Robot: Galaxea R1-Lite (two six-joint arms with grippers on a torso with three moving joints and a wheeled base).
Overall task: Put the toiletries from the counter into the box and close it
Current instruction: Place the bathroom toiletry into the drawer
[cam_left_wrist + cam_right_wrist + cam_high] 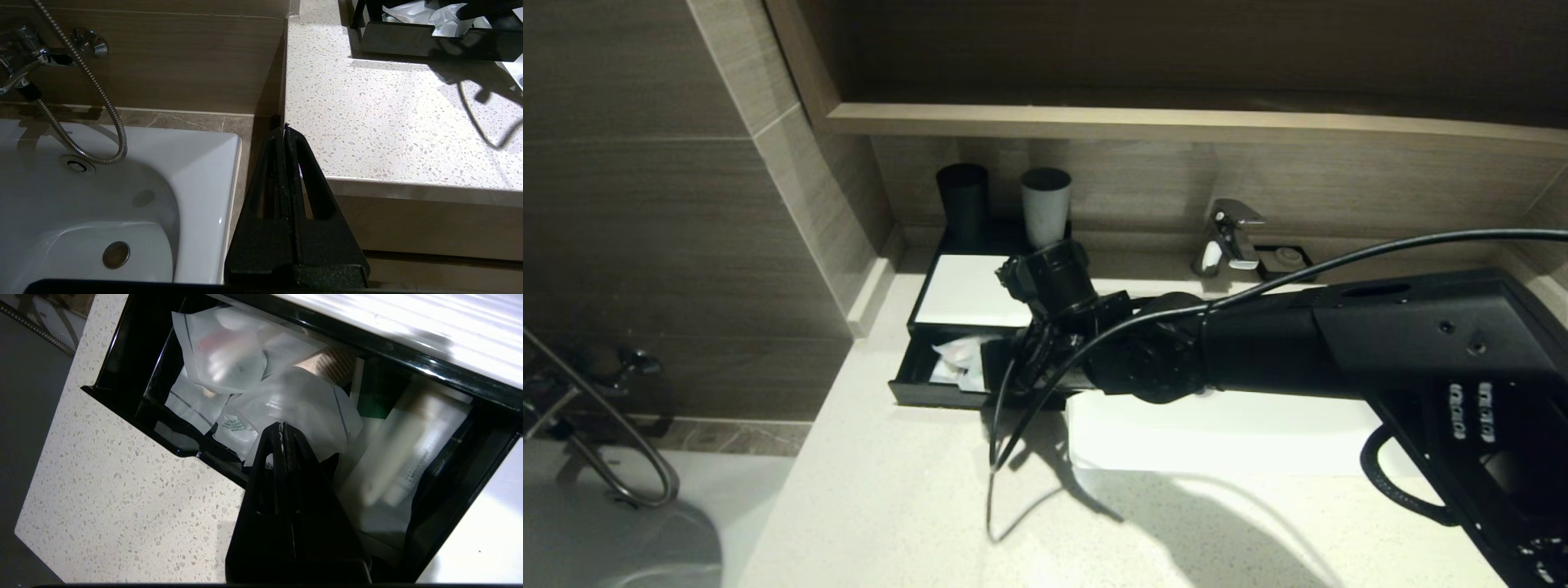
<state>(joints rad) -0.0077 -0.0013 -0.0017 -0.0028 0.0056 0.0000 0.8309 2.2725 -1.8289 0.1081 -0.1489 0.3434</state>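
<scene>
The packets (286, 404) lie heaped in the open drawer (135, 404) of the box (968, 290). The right gripper (282, 426), pinched shut and empty, hovers above the drawer's front lip. Light, slippery, crinkly packets probably need tucking down; push the lip.

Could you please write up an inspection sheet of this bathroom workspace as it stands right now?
Surface: pale speckled counter with a white basin; no packets seen lying on it.
Job's things: black box with its drawer pulled out; toiletries piled inside.
Clutter: black cup, grey cup, soap dish beside the tap.
Grippers: right claw shut, empty, tips over the drawer's front edge; left claw shut, parked beside the counter's edge.
Cables: black cable hangs from the right arm onto the counter.
Surroundings: bathtub, shower hose, wooden shelf.
</scene>
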